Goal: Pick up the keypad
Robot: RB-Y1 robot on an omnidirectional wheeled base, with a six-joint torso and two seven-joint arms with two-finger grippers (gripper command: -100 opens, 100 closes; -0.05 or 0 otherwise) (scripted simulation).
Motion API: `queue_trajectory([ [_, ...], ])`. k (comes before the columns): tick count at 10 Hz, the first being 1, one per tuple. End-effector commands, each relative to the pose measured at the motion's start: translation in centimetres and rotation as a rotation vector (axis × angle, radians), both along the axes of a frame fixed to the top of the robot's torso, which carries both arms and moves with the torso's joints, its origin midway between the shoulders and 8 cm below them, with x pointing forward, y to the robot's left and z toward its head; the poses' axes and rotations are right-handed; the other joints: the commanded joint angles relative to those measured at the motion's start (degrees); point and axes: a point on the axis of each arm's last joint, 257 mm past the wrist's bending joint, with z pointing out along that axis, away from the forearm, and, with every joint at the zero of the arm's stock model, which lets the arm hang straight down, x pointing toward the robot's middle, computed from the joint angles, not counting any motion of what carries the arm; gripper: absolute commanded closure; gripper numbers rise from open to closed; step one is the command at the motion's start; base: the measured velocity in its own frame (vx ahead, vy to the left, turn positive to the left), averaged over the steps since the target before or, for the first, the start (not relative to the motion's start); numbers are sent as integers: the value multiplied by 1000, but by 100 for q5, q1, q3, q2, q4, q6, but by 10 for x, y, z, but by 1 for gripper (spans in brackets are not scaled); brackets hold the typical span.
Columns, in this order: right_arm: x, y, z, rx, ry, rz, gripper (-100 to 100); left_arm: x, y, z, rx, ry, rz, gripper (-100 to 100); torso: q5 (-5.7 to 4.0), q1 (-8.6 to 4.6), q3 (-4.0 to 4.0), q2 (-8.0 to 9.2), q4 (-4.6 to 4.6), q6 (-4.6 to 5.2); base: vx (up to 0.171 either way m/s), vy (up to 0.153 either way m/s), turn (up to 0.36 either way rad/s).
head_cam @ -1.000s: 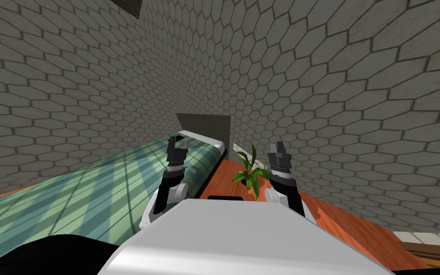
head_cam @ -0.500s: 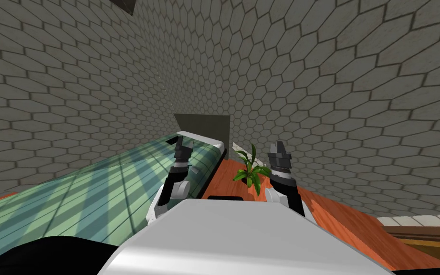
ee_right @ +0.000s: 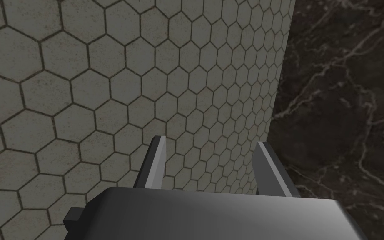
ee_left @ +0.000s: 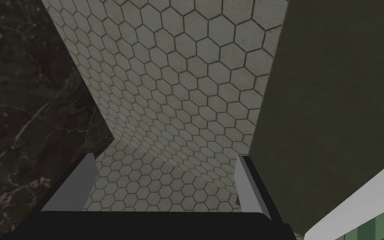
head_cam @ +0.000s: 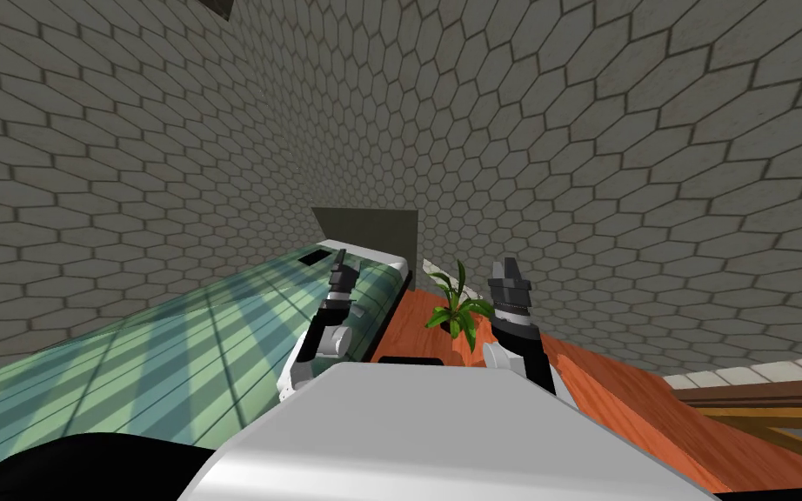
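Note:
A small, flat, dark rectangle (head_cam: 310,258), which I take for the keypad, lies on the green striped bed cover (head_cam: 173,348) near the bed's far white end. My left gripper (head_cam: 338,259) hangs just to its right, above the cover. In the left wrist view the left gripper (ee_left: 165,158) stands open with nothing between its fingers, facing the hexagon-tiled wall and the grey headboard (ee_left: 337,104). My right gripper (head_cam: 506,268) is raised beside the plant; in the right wrist view the right gripper (ee_right: 210,141) is open and holds nothing.
A grey headboard (head_cam: 369,228) stands against the hexagon-tiled wall. A green potted plant (head_cam: 456,306) sits on the orange-brown surface (head_cam: 617,391) between bed and wall. A small grey object (head_cam: 361,310) lies on the cover by my left forearm. Wooden furniture (head_cam: 765,409) is at the right.
My left arm has swung to the right and its hand has turned edge-on, uncovering the dark rectangle to its left. The head view has shifted slightly. The right arm has kept still.

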Motion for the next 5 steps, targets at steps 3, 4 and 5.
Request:
queue_trajectory([
  [3, 0, 0, 0, 0, 0, 0, 0, 14, -10, -19, -18, 82, -29, -100, 0, 1, -2, -4, -1, -1, -10, 59, -51],
  [4, 0, 0, 0, 0, 0, 0, 0, 23, -20, -28, -32, 117, -57, -100, -2, -12, -4, -7, -1, -1, -10, 52, -69],
  [5, 0, 0, 0, 0, 0, 0, 0, 25, -20, -35, -30, 144, -56, -100, -2, -7, -4, -7, -2, 1, -16, 65, -90],
])
